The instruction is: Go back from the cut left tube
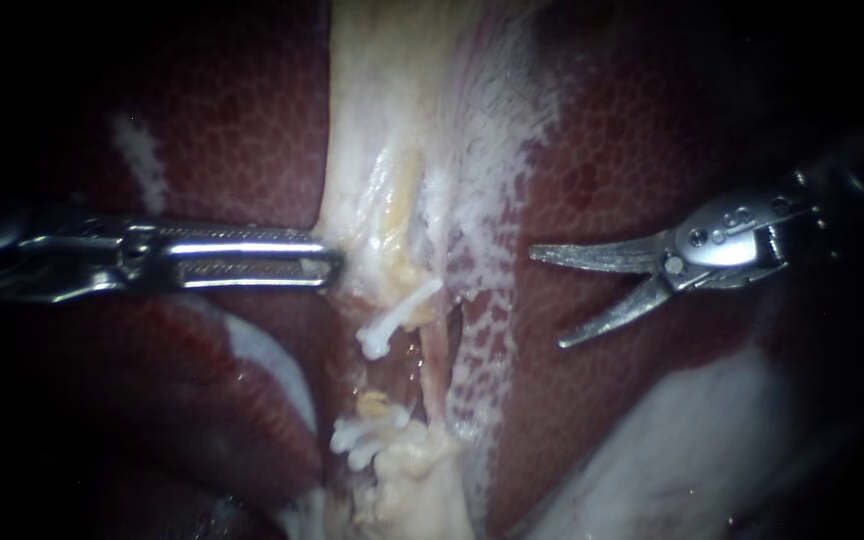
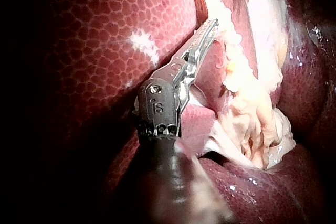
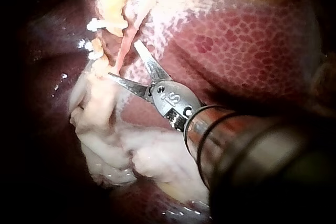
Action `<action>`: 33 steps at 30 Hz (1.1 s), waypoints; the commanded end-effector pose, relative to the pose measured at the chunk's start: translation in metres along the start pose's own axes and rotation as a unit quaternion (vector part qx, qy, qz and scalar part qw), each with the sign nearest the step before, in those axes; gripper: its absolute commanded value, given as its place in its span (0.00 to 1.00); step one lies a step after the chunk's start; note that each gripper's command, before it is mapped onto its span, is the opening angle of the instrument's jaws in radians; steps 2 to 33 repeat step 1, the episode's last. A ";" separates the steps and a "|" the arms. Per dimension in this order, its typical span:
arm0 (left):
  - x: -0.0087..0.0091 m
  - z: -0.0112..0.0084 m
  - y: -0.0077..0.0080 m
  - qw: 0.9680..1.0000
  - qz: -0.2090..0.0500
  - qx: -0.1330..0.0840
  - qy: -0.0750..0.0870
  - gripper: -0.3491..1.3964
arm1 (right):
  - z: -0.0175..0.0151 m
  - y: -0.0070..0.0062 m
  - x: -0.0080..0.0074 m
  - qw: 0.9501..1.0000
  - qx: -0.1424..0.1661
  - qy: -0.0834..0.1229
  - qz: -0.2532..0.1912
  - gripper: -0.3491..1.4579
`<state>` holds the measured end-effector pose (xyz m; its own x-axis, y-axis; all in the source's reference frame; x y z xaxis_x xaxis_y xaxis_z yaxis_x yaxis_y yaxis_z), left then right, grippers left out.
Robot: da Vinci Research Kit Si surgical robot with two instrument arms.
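The right pincer point(image 1: 548, 298) is held released and empty, beside the liver point(image 1: 632, 150) and apart from the cut left tube point(image 1: 374, 402), which lies parted between white clips point(image 1: 397, 318). The pale tissue point(image 1: 372, 150) is gripped by the left pincer point(image 1: 335, 262), seemingly for tautness.

Surgical bench setup, seen close in from a scope and two arm cameras.

- Dark red liver point(image 1: 252, 110) with a fine mottled surface fills every view, wet and glistening.
- A pale band of tissue point(image 1: 392, 120) runs down across it, frayed and yellowish lower down.
- Small white clips point(image 1: 397, 315) sit along its lower part.
- Two slender metal tools reach in from opposite sides: the left instrument point(image 1: 332, 255), and the right instrument point(image 1: 547, 298) with its curved blades apart.
- Light is bright at the centre and black at the edges.
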<state>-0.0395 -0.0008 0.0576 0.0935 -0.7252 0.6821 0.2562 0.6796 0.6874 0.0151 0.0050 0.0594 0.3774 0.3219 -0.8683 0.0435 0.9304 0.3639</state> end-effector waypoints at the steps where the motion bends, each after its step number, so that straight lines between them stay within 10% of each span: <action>1: 0.0000 0.0000 0.0000 1.000 0.000 0.000 0.000 0.00 | 0.0001 0.0000 0.0000 1.000 0.000 0.000 0.000 0.86; 33: 0.0000 0.0000 0.0000 1.000 0.000 0.000 0.000 0.00 | 0.0001 0.0000 0.0000 1.000 0.000 0.000 0.000 0.86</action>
